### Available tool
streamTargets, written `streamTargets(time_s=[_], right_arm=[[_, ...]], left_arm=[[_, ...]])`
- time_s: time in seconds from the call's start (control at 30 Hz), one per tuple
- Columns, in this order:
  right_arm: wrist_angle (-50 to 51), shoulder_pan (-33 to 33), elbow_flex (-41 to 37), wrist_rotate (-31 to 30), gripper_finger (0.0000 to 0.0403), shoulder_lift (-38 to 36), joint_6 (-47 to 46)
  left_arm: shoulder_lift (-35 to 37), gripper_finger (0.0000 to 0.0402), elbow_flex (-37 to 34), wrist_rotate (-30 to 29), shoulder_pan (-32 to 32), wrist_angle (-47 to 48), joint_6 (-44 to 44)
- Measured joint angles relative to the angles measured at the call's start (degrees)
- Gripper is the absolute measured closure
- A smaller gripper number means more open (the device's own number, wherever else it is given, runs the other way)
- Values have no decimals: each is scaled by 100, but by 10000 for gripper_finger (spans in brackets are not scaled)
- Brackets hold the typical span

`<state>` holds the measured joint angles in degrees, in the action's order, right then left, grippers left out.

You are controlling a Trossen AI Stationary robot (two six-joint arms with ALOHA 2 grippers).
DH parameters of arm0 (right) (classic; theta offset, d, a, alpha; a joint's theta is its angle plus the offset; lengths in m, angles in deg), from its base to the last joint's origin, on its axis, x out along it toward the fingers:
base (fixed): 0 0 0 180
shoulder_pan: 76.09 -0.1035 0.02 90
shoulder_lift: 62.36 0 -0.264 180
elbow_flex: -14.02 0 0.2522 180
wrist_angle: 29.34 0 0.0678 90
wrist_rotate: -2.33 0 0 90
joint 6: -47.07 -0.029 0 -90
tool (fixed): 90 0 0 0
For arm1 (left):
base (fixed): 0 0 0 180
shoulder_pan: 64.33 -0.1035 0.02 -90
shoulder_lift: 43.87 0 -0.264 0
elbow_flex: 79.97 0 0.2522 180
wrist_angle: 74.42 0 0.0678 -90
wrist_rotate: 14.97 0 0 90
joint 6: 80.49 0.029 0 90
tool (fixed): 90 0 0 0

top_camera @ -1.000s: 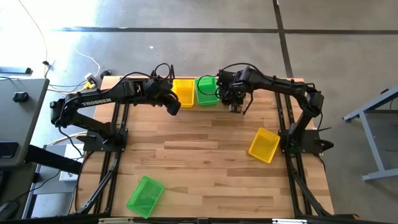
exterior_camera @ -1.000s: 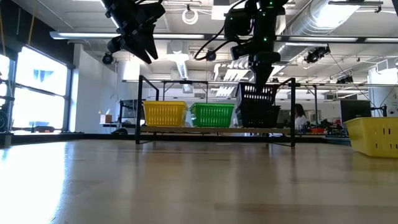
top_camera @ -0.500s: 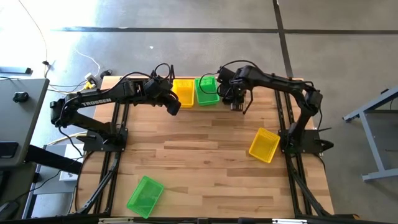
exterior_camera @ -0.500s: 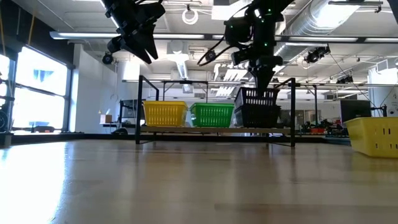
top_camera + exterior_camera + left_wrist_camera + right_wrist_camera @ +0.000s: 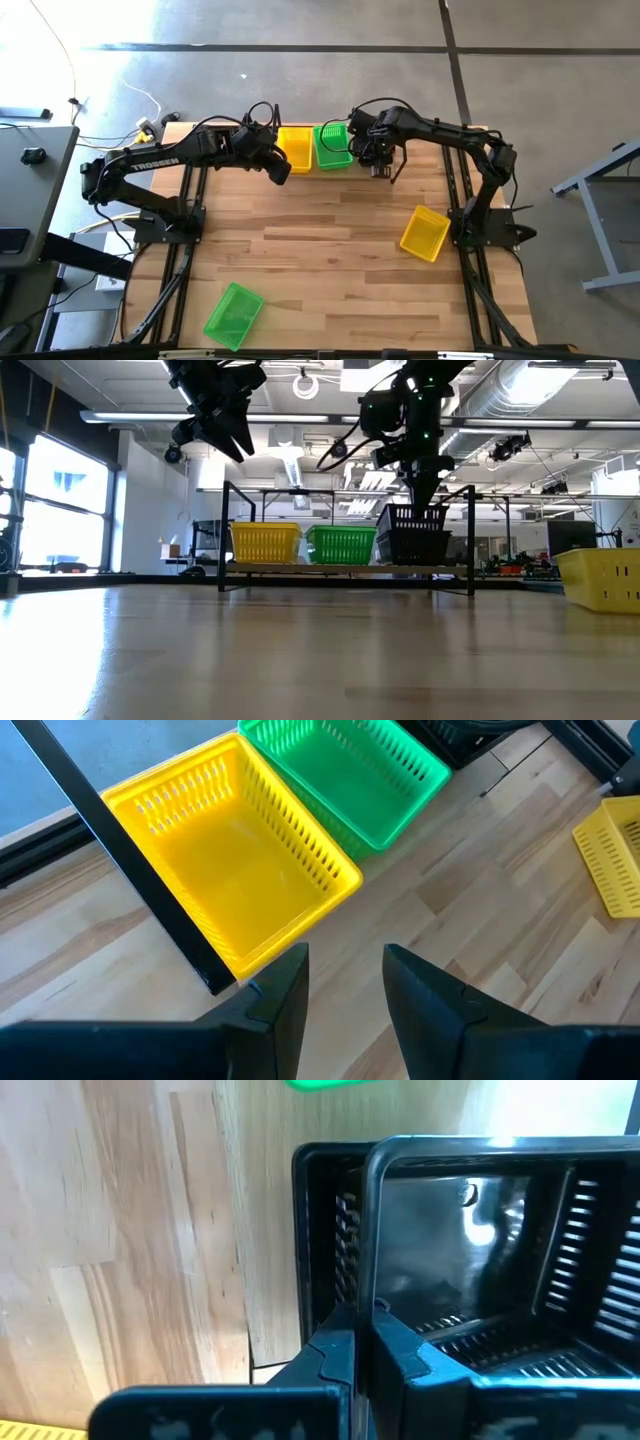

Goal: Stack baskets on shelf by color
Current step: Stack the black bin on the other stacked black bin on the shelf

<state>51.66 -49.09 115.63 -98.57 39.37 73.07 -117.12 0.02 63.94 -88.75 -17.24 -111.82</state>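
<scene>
The shelf [image 5: 300, 570] stands at the table's far edge and carries a yellow basket [image 5: 265, 543], a green basket [image 5: 342, 544] and black baskets [image 5: 412, 547] in a row. My right gripper [image 5: 420, 495] is shut on the upper black basket [image 5: 470, 1250], which sits tilted inside another black basket [image 5: 318, 1200]. My left gripper [image 5: 345, 985] hovers open, high above the table just in front of the shelf's yellow basket [image 5: 225, 870]. A loose yellow basket [image 5: 425, 233] and a loose green basket [image 5: 233, 313] lie on the table. My right gripper pinches the upper black basket's side wall just under its rim [image 5: 368, 1295], one finger inside the basket and one outside. The fingers come from above, pointing down. The basket hangs tilted below them, its lower part inside the other black basket on the shelf.
The shelf's black frame post [image 5: 120, 860] runs beside the yellow basket. The loose yellow basket lies at the table's right, the loose green one [image 5: 233, 313] near the near-left corner. Bare wood lies between them. Desks and windows fill the room beyond.
My right gripper has moved a little toward the far edge and down, staying shut. The black basket it holds has sunk lower into the black basket on the shelf and now sits less tilted.
</scene>
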Motion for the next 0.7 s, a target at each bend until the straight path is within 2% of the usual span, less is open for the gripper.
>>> streamTargets(time_s=[0.13, 0.47, 0.7], right_arm=[[0, -2, 0, 44, 392, 0, 0], [283, -4, 119, 107, 304, 2, -304], [693, -4, 419, 302, 286, 2, -703]], left_arm=[[0, 282, 0, 0, 0, 0, 0], [0, 282, 0, 2, 0, 0, 2], [0, 282, 0, 4, 0, 0, 2]])
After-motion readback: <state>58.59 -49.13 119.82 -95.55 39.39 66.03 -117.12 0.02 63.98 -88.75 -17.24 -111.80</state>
